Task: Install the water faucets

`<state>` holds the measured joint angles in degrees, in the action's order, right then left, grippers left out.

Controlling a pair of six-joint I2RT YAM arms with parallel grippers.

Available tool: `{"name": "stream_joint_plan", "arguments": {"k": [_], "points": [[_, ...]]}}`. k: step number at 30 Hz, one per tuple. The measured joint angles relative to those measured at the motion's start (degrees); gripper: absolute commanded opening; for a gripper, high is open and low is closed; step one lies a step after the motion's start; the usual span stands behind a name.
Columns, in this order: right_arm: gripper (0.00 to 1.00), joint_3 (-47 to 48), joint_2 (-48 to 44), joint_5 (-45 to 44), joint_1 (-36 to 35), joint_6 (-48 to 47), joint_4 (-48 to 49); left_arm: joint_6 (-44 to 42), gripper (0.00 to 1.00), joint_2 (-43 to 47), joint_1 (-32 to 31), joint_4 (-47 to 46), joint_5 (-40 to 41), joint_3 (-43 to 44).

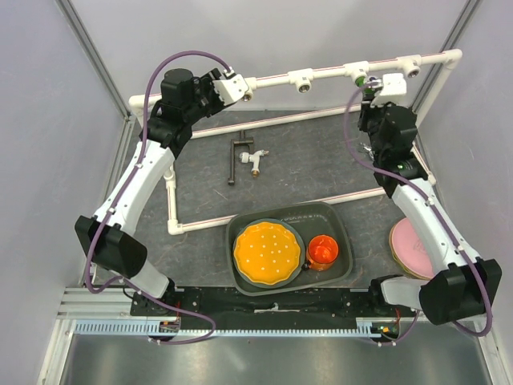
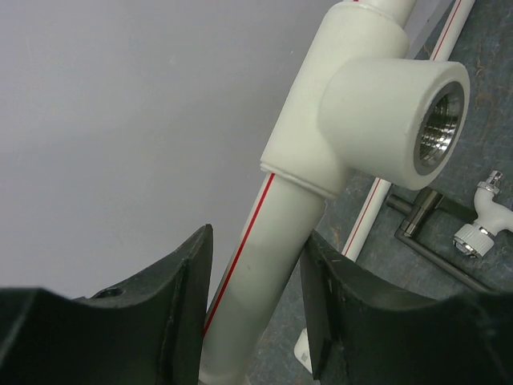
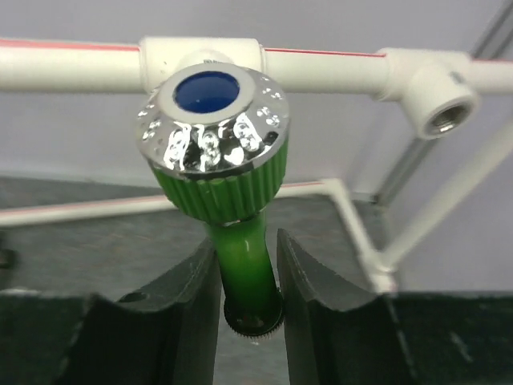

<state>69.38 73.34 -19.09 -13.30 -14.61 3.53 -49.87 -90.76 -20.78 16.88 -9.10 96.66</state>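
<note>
Pinching green faucet (image 3: 216,152) by the neck in right gripper (image 3: 247,265), silver tip nearest, long axis running straight back to tee (image 3: 200,52) just behind. Straddling pipe (image 2: 272,241) with left gripper (image 2: 256,273); clamped or merely bracketing, cannot tell. Beyond, flat on mat (image 1: 321,160), second faucet (image 1: 256,159), nearer left arm.

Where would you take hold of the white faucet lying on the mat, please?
Grip the white faucet across its white body, coming straight down from above. It lies flat on the mat, so probably only its sides are open to fingers. Mind the dark handle close on its left.
</note>
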Motion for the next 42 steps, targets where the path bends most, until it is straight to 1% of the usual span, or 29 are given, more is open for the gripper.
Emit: {"name": "stream_joint_plan", "arguments": {"k": [2, 6, 10, 13, 14, 16, 17, 19, 20, 26, 31, 34, 35, 36, 37, 39, 40, 42], "points": [[0.00, -2.80, -1.31, 6.69, 2.64, 12.00, 3.34, 0.04, 0.02, 0.13, 0.02, 0.09, -0.07, -0.09], [0.00, -7.45, -2.05, 15.32, 6.21, 31.52, 10.95, 0.04, 0.02, 0.35, 0.02, 0.07, 0.00, -0.33], [0.01, -11.17, -2.56, 20.26, 8.44, 46.21, 17.57, 0.07, 0.02, 0.44, 0.02, -0.02, -0.02, -0.46], [0.33, -12.41, -3.10, 21.51, 8.98, 53.09, 19.39, 0.07, 0.02, 0.59, 0.02, 0.13, -0.04, -0.50], [0.54, -12.66, -3.37, 21.81, 9.09, 54.86, 19.61, 0.07, 0.02, 0.61, 0.00, 0.20, -0.07, -0.52], [0.73, -12.87, -4.07, 22.18, 9.33, 57.16, 19.39, 0.11, 0.02, 0.74, 0.02, 0.42, -0.09, -0.52], [0.86, -12.90, -4.57, 22.34, 9.42, 57.46, 18.93, 0.13, 0.02, 0.81, 0.00, 0.55, -0.07, -0.55], [0.95, -12.90, -6.38, 22.25, 9.49, 57.05, 17.18, 0.15, 0.02, 0.83, 0.00, 0.55, -0.09, -0.55], [0.98, -12.87, -7.50, 22.25, 9.51, 56.17, 16.17, 0.15, 0.02, 0.83, 0.00, 0.52, -0.09, -0.59], [0.98, -10.08, -12.48, 20.81, 9.53, 49.70, 9.27, 0.15, 0.02, 0.92, 0.00, 0.50, -0.09, -0.66], [0.97, -6.60, -11.89, 19.06, 9.51, 47.76, 7.45, 0.17, 0.02, 0.96, 0.00, 0.44, -0.09, -0.76], [0.95, -5.07, -10.08, 16.90, 9.84, 47.58, 6.69, 0.17, 0.02, 1.25, 0.00, 0.22, -0.07, -1.09], [0.92, -4.68, -9.42, 16.68, 10.05, 47.65, 6.51, 0.17, 0.02, 1.29, 0.00, 0.22, -0.09, -1.18], [0.88, -4.17, -8.50, 16.68, 10.43, 47.95, 6.27, 0.17, 0.02, 1.36, 0.00, 0.22, -0.07, -1.22], [0.77, -3.72, -7.56, 16.68, 10.80, 48.43, 6.21, 0.17, 0.02, 1.42, 0.00, 0.17, -0.07, -1.31], [0.64, -3.43, -5.90, 16.76, 11.56, 49.62, 6.23, 0.20, 0.02, 1.57, 0.00, 0.15, -0.07, -1.44], [0.54, -3.43, -5.20, 16.92, 11.89, 50.49, 6.23, 0.22, 0.02, 1.57, 0.00, 0.20, -0.09, -1.44], [0.45, -3.45, -4.07, 17.49, 12.74, 52.78, 6.56, 0.22, 0.02, 1.57, 0.00, 0.15, -0.11, -1.49]]}}
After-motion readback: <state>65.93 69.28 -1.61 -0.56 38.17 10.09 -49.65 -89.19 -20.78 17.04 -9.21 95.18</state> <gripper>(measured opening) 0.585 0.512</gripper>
